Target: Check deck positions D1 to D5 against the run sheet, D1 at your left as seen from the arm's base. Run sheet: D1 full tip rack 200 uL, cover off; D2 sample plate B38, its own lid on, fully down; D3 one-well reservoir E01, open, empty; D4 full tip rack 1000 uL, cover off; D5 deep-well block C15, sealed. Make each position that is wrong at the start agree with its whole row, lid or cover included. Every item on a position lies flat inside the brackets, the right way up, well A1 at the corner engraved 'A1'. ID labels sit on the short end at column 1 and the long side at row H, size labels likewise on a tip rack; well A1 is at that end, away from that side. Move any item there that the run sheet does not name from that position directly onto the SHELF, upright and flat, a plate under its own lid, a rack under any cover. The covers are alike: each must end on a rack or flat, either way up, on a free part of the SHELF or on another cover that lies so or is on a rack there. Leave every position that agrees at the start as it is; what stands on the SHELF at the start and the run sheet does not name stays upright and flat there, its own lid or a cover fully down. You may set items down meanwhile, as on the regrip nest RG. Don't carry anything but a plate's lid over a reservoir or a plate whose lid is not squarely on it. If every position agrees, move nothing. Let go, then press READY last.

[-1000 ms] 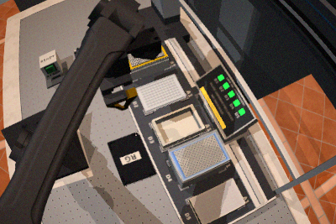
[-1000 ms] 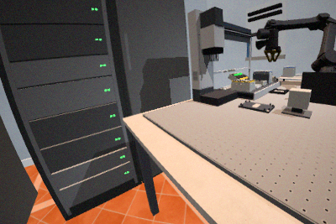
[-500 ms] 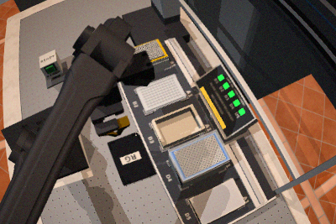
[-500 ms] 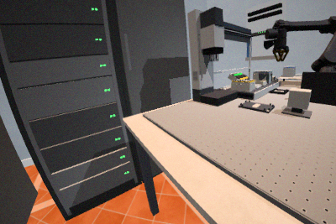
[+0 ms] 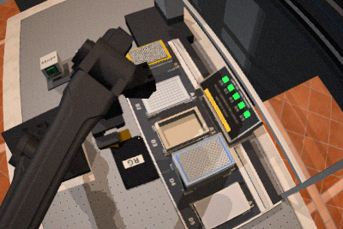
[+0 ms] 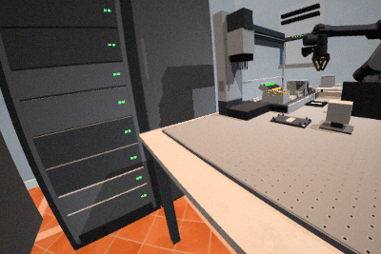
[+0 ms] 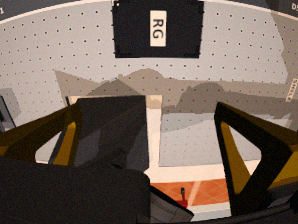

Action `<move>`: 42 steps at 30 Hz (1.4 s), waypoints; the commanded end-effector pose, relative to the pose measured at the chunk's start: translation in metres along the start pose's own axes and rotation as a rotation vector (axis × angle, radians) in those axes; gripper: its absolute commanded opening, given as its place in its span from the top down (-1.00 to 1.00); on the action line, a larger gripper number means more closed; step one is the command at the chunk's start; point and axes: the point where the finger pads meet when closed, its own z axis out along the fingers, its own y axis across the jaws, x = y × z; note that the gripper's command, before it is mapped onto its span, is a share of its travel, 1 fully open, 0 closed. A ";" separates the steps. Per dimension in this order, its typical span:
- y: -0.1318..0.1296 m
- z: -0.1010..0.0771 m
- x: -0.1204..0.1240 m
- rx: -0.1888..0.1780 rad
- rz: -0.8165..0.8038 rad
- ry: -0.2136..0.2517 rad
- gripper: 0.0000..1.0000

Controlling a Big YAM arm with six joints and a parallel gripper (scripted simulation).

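My gripper (image 5: 112, 136) is open and empty, and hangs above the table just before the RG nest (image 5: 133, 161). The wrist view shows its yellow fingers spread wide with nothing between them, and the RG nest (image 7: 157, 27) lies ahead of them. On the deck, D1 holds a yellow-framed tip rack (image 5: 147, 53) without a cover. D2 holds a white plate (image 5: 166, 95). D3 holds an open, empty reservoir (image 5: 182, 128). D4 holds a blue-framed tip rack (image 5: 202, 159) without a cover. D5 holds a sealed block (image 5: 223, 205). Their labels are too small to read.
The READY box (image 5: 51, 71) stands at the far left of the table. A panel with green lights (image 5: 229, 100) sits behind the deck. A pipetting tower (image 6: 235, 64) stands beyond D1. In the exterior view the gripper (image 6: 321, 61) is well above the deck.
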 end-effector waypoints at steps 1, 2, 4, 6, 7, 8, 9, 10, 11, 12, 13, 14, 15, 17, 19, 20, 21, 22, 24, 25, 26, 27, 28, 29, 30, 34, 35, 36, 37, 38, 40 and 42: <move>-0.001 -0.017 -0.019 -0.041 0.025 -0.049 -1.00; 0.001 -0.021 -0.020 -0.044 0.018 -0.062 -1.00; 0.000 -0.011 -0.011 -0.023 0.009 -0.031 -1.00; -0.001 -0.014 -0.032 -0.033 0.026 -0.038 -1.00; -0.001 -0.014 -0.032 -0.033 0.026 -0.038 -1.00; -0.001 -0.014 -0.032 -0.033 0.026 -0.038 -1.00; -0.002 -0.014 -0.037 -0.032 0.026 -0.038 -1.00; -0.002 -0.014 -0.042 -0.031 0.026 -0.038 -1.00; -0.002 -0.014 -0.047 -0.031 0.026 -0.038 -1.00; -0.002 -0.014 -0.052 -0.030 0.026 -0.038 -1.00; -0.002 -0.014 -0.057 -0.030 0.026 -0.038 -1.00; -0.003 -0.014 -0.062 -0.029 0.026 -0.038 -1.00; -0.003 -0.014 -0.067 -0.029 0.026 -0.038 -1.00; -0.003 -0.013 -0.077 -0.028 0.026 -0.039 -1.00; -0.003 -0.013 -0.087 -0.027 0.026 -0.039 -1.00; -0.004 -0.013 -0.092 -0.027 0.026 -0.039 -1.00; -0.004 -0.013 -0.097 -0.026 0.026 -0.039 -1.00; -0.004 -0.013 -0.102 -0.026 0.027 -0.039 -1.00; -0.004 -0.013 -0.107 -0.026 0.027 -0.038 -1.00; -0.004 -0.013 -0.107 -0.026 0.027 -0.038 -1.00; -0.004 -0.013 -0.112 -0.028 0.026 -0.037 -1.00; -0.004 -0.013 -0.117 -0.026 0.027 -0.038 -1.00; -0.005 -0.013 -0.122 -0.025 0.027 -0.039 -1.00; -0.005 -0.012 -0.127 -0.024 0.027 -0.039 -1.00; -0.005 -0.012 -0.132 -0.024 0.027 -0.039 -1.00; -0.005 -0.012 -0.152 -0.024 0.027 -0.038 -1.00; -0.005 -0.012 -0.157 -0.023 0.027 -0.038 -1.00; -0.006 -0.012 -0.162 -0.023 0.027 -0.038 -1.00; -0.006 -0.012 -0.167 -0.023 0.027 -0.038 -1.00; -0.006 -0.012 -0.172 -0.023 0.027 -0.038 -1.00; -0.006 -0.012 -0.182 -0.022 0.027 -0.038 -1.00; -0.006 -0.012 -0.182 -0.022 0.027 -0.038 -1.00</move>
